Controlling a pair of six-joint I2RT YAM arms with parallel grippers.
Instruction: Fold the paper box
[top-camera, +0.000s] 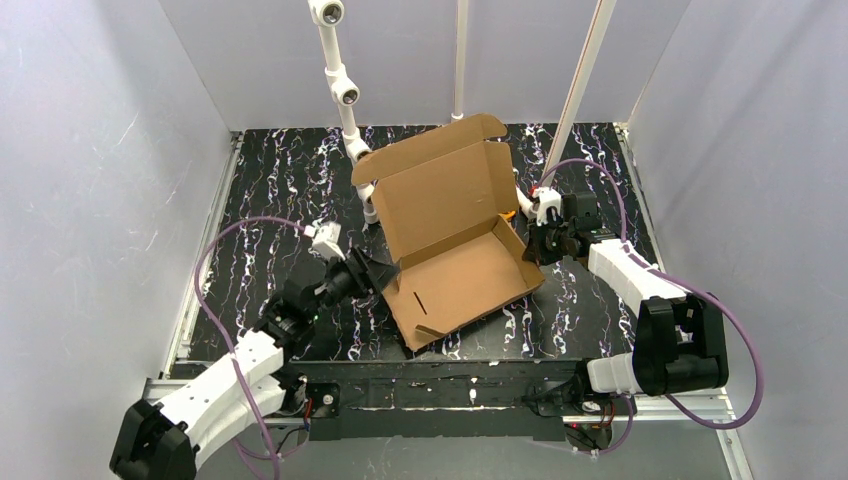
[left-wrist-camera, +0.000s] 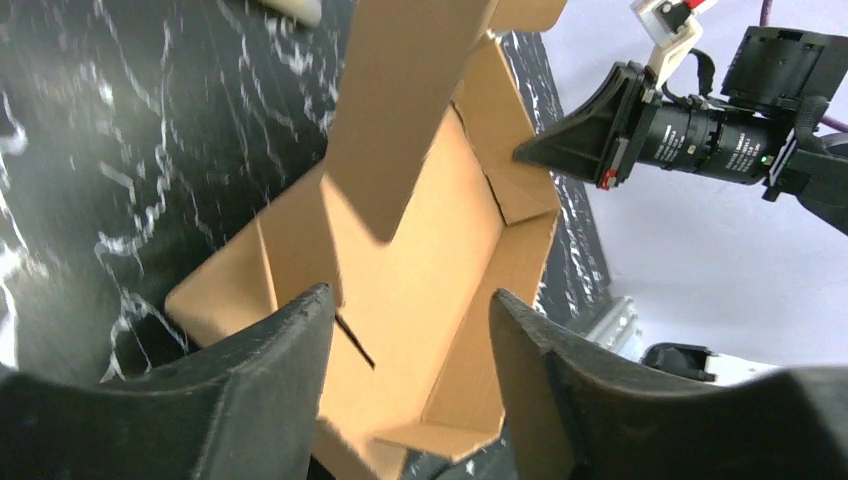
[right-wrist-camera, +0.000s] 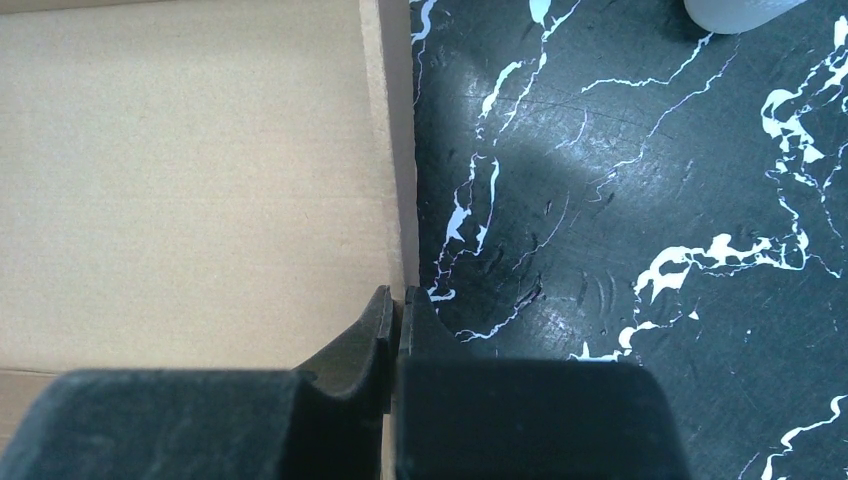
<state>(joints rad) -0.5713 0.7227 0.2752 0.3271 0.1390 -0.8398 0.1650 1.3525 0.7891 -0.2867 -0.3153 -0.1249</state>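
On the left, the left gripper (top-camera: 382, 272) reaches to the near-left wall of the paper box (top-camera: 460, 265). Its jaws stand apart, with that low wall seen through the gap and nothing clamped that I can make out. The box sits askew near the middle of the black marbled table (top-camera: 260, 190), between the two arms. I judge it light, stiff across its panels and willing to bend only along its scored creases, so it would likely skid on the smooth top unless braced from the opposite side. Thin wall edges and flap rims are the places to pinch, not the broad faces, and a hard squeeze would dent the corrugation. It is plain brown and unprinted: a shallow tray with low walls raised, a slot (top-camera: 424, 305) cut in its floor, and the lid (top-camera: 440, 175) standing up at the back. On the right, the right gripper (top-camera: 530, 247) is closed tight, tips touching the box's right corner. I cannot tell whether any cardboard is nipped between them.
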